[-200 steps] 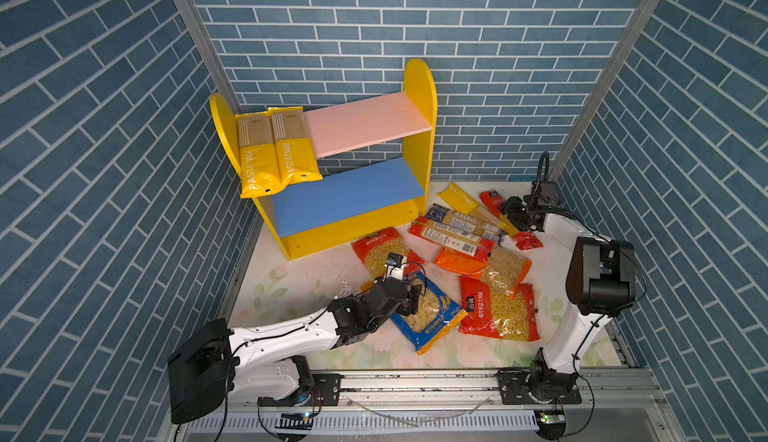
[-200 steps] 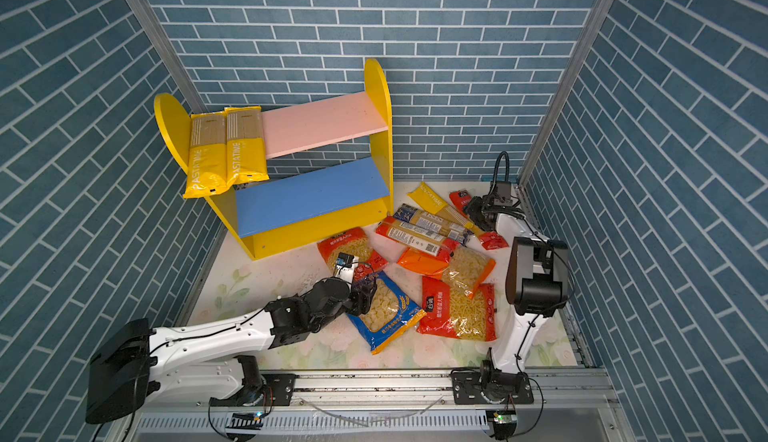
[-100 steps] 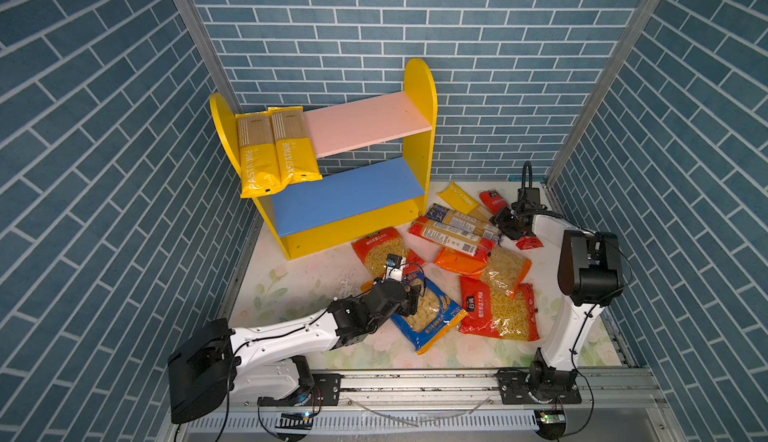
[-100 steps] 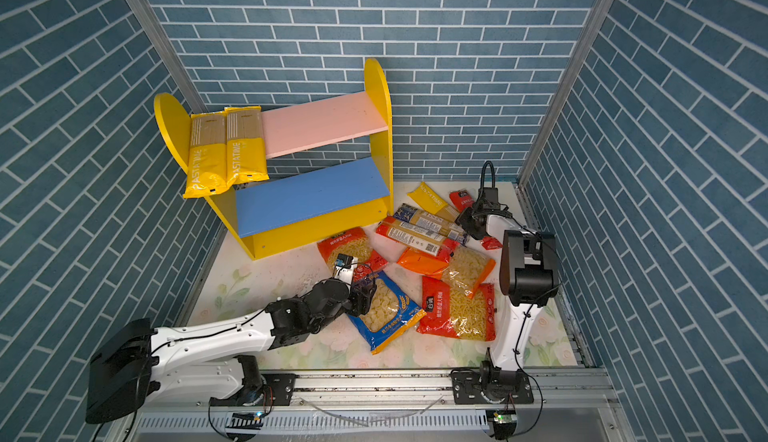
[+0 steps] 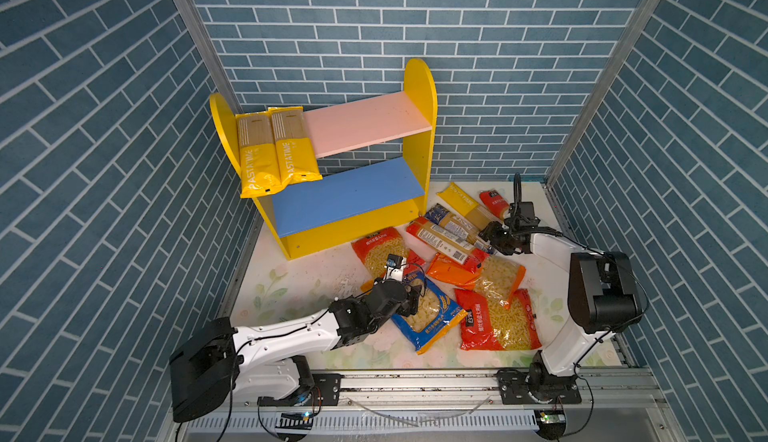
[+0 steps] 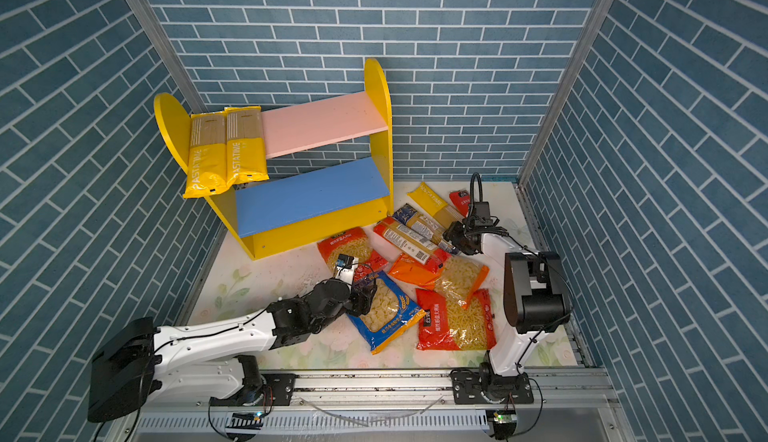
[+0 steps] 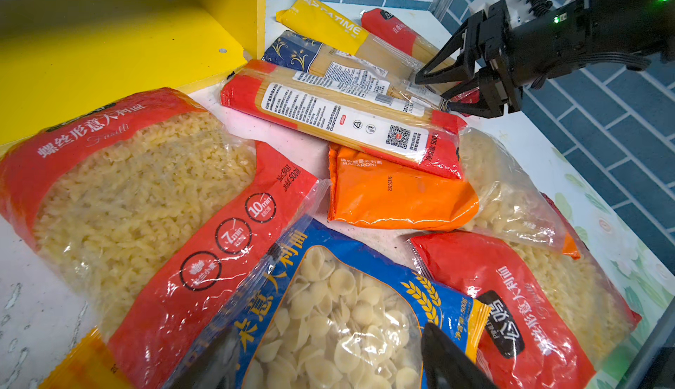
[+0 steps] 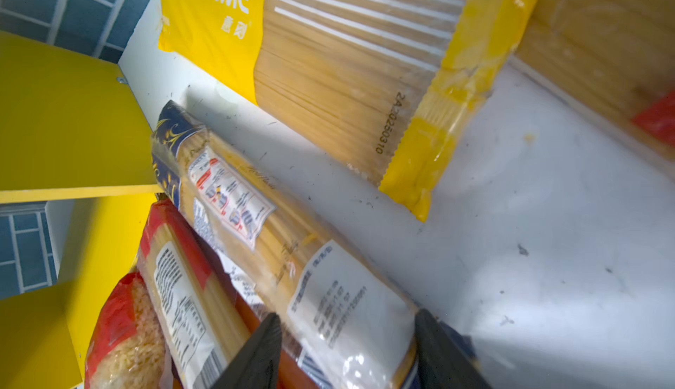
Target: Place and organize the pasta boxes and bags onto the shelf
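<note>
The shelf (image 5: pixel 419 128) stands at the back left, with two yellow spaghetti packs (image 5: pixel 274 149) on its pink board, overhanging the front. The other pasta packs lie heaped on the table. My left gripper (image 7: pixel 328 336) is open and hovers above the blue shell-pasta bag (image 5: pixel 428 315). My right gripper (image 8: pixel 347 316) is open, its fingers either side of the end of the dark-blue spaghetti pack (image 8: pixel 274 244), which rests on a red spaghetti pack (image 5: pixel 440 238). In both top views it sits low at the heap's right (image 5: pixel 492 236) (image 6: pixel 451 238).
A yellow spaghetti pack (image 5: pixel 465 205) and a small red pack (image 5: pixel 492 203) lie behind my right gripper. An orange macaroni bag (image 5: pixel 457 269) and two red fusilli bags (image 5: pixel 378 251) (image 5: pixel 494 319) fill the middle. Brick walls close three sides; a rail (image 5: pixel 415 382) runs along the front.
My right gripper has moved left from the small red pack at the back right to the end of the dark-blue spaghetti pack. The left arm has barely moved.
</note>
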Controlling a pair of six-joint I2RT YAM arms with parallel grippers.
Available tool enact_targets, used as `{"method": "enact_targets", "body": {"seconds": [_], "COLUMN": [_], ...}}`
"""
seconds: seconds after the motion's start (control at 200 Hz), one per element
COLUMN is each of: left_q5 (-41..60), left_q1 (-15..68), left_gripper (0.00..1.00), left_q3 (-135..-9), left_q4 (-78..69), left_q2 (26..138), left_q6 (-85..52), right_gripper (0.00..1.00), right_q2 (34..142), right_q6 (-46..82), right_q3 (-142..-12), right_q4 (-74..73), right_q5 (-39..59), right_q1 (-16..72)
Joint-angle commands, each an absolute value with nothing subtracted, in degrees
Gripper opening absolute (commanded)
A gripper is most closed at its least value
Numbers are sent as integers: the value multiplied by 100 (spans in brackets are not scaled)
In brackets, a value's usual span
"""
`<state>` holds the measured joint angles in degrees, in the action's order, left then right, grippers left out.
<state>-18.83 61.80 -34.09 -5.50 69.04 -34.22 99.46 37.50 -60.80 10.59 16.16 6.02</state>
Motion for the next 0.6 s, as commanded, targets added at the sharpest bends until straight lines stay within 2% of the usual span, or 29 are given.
{"method": "enact_targets", "body": {"seconds": [0.0, 0.09, 0.31, 0.595], "left_q5": [-1898, -1897, -1925, -1992], "left_q1": [6196, 6193, 6194, 6195], "left_gripper": [79, 79, 79, 79], "left_q3": [-3435, -3428, -3323, -3251], "left_q4": [-574, -564, -502, -449], "left_q2": [6978, 6965, 6893, 6813], "left_q6": [-3386, -3405, -3497, -3524], "right_gripper": [63, 65, 65, 66], "right_q2": [9916, 10314, 11414, 12355], "right_q6": [3375, 3043, 2772, 2531], "right_q3": [-6860, -7646, -9031, -9903], "right_q4": [1644, 2082, 2505, 2908], "right_q5": [1398, 949, 725, 352], "right_q1": [403, 372, 367, 293]}}
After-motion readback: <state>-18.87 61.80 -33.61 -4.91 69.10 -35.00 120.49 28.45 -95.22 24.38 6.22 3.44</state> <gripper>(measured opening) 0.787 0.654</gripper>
